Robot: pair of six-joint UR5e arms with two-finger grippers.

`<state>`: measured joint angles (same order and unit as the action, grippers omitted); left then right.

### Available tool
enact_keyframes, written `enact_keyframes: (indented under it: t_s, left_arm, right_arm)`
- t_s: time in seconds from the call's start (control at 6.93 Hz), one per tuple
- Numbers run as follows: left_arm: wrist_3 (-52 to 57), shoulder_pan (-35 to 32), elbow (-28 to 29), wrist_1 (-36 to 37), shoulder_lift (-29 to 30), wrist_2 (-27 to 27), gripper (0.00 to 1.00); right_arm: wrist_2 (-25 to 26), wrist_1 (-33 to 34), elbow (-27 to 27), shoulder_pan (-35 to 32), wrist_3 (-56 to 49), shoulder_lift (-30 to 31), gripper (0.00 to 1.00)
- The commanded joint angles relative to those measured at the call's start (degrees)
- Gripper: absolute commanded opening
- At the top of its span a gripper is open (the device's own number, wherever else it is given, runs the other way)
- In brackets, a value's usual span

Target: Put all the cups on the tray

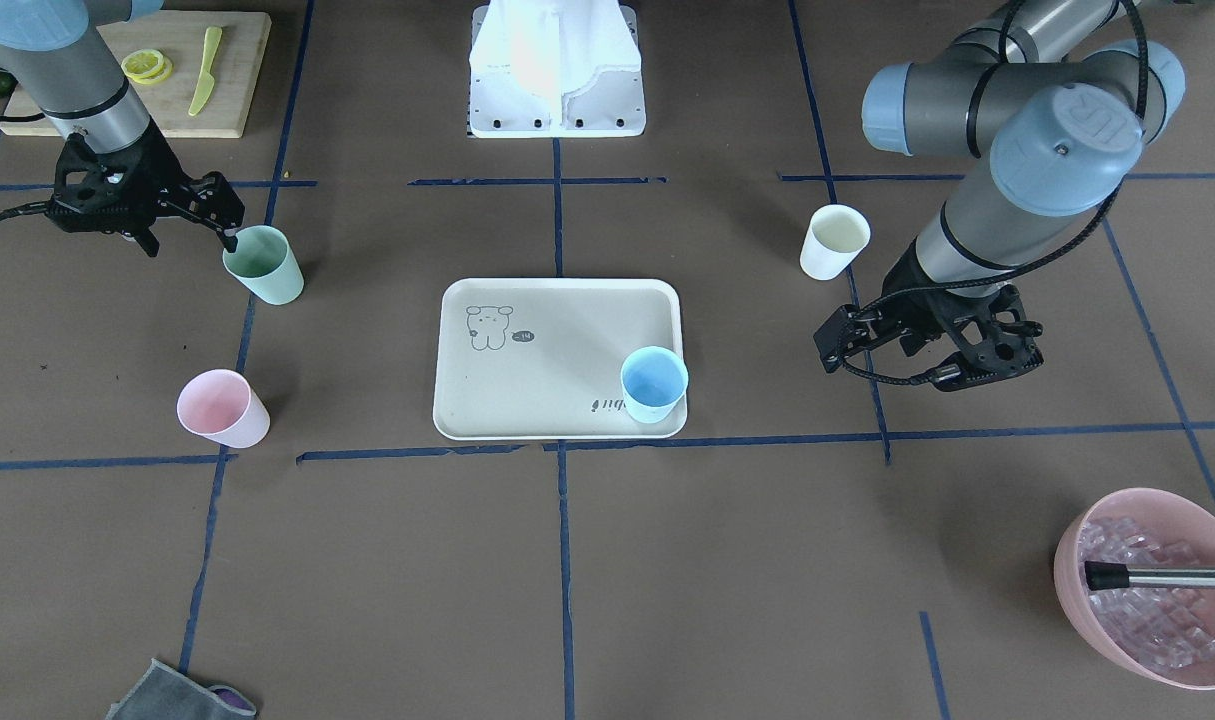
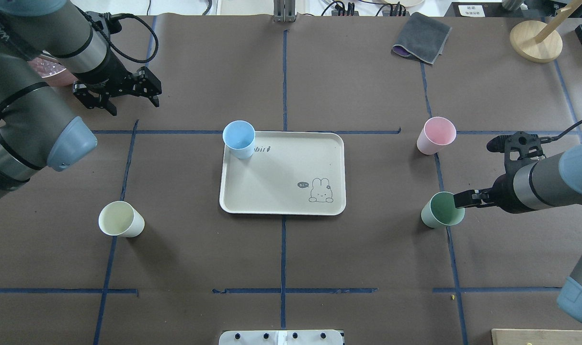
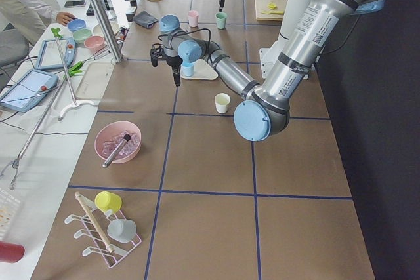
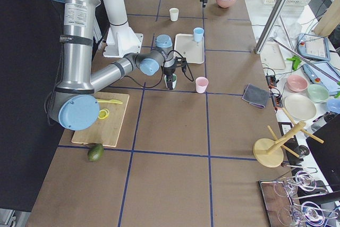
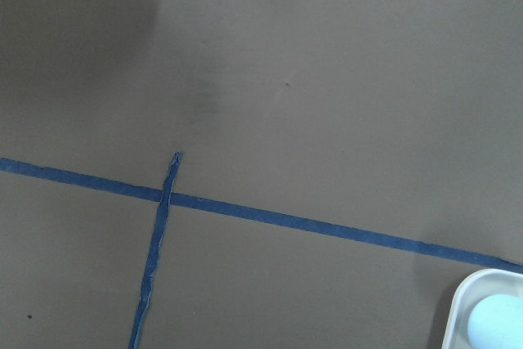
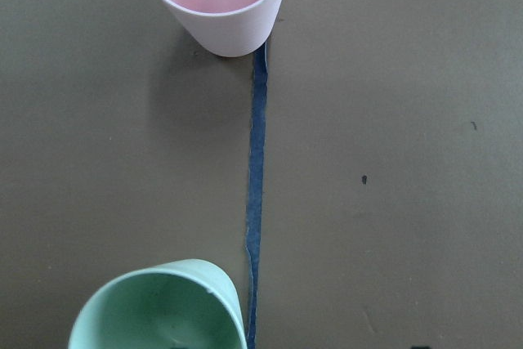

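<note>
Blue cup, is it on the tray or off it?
On the tray. The light blue cup stands upright, mouth up, inside one corner of the tray, next to the printed script.

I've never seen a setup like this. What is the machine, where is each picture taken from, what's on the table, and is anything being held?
Two robot arms work at a brown table marked with blue tape. Two pictures look down from opposite sides, two look along the table from its ends, two come from wrist cameras. A beige tray holds a blue cup in one corner; the cream cup, pink cup and green cup stand on the bare table. The left end effector is open and empty. The right end effector is at the green cup's rim; whether it grips is unclear. A pink bowl of ice and a cutting board sit near the edges.
</note>
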<state>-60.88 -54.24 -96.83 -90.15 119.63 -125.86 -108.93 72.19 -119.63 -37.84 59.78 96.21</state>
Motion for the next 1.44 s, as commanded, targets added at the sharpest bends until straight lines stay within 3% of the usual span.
enact_keyframes:
  t_s: [0.0, 0.14, 0.29, 0.43, 0.58, 0.72, 1.3]
  left_arm:
    - [0.1, -0.1, 0.2, -0.1, 0.0, 0.0, 0.99]
    - [0.1, 0.0, 0.2, -0.1, 0.0, 0.0, 0.99]
    - [0.1, 0.0, 0.2, -0.2, 0.0, 0.0, 0.99]
    - [0.1, 0.0, 0.2, -0.2, 0.0, 0.0, 0.99]
    - [0.1, 0.1, 0.5, -0.2, 0.0, 0.0, 0.99]
    - [0.1, 0.1, 0.7, -0.4, 0.0, 0.0, 0.99]
    - [0.1, 0.1, 0.8, -0.4, 0.0, 0.0, 0.99]
  right_arm:
    - [0.1, -0.2, 1.4, 2.1, -0.3, -0.4, 0.88]
    - [0.1, -0.2, 2.5, 2.2, -0.4, -1.3, 0.84]
    - [0.2, -0.3, 3.2, 2.5, -0.5, -1.5, 0.71]
    - [0.1, -0.3, 3.0, 2.4, 0.2, -1.6, 0.31]
    - [-0.2, -0.2, 2.8, 2.2, 0.3, -3.0, 0.13]
    - [-0.2, -0.1, 2.7, 2.2, 0.3, -4.2, 0.02]
    - [-0.5, 0.8, 0.6, 1.6, 0.4, -6.7, 0.00]
